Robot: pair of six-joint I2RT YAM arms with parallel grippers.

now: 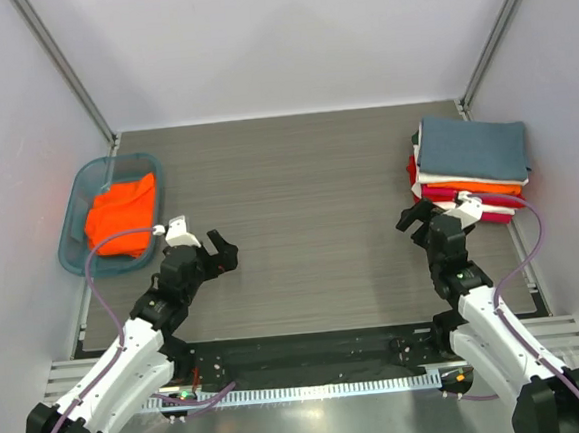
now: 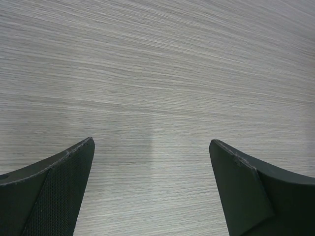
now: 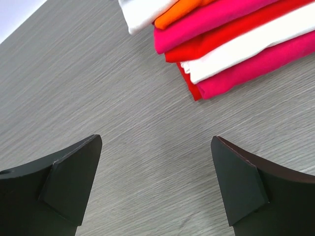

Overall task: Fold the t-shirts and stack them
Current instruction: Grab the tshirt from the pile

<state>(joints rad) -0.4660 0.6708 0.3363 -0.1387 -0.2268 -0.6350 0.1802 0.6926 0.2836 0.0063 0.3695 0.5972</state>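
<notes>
Teal translucent tub [image 1: 115,167] is sitting on the table [image 1: 297,186], to the left of and slightly beyond the left gripper [image 1: 217,254], and well apart from the right gripper [image 1: 415,217]. The grey wood-grain table is extending beneath and ahead of both. White walls [image 1: 275,37] are standing beyond. A slotted rail [image 1: 313,385] is running behind both.

A grey wood-grain bench [image 1: 296,176] sits enclosed by plain white walls [image 1: 285,36], with grey metal rails [image 1: 63,64] slanting up both back corners.

No readable text, label or number shows anywhere.
</notes>
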